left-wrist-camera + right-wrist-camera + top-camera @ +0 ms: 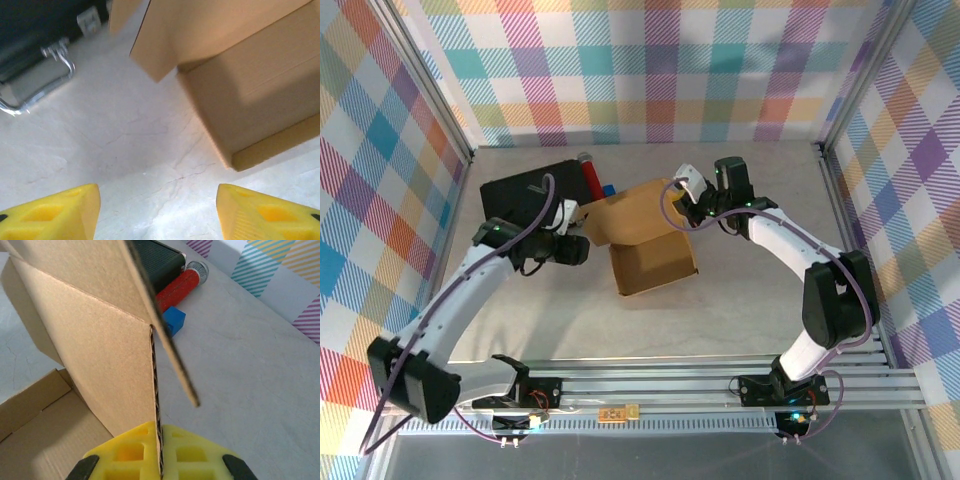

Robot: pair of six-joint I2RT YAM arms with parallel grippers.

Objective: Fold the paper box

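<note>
**A:** Where is the paper box sitting?

**B:** Mid-table, just right of a black case, with its lid panel standing up.

**A:** And the grippers?

**B:** The right gripper is clenching the lid's edge. The left gripper is hovering released, left of the box. Next, the lid probably needs swinging down towards the near side.

Light came evenly from overhead, and I saw only soft shadows beside the paper box. My left wrist view was blurred throughout; the table glared pale near the bottom edge.
</note>
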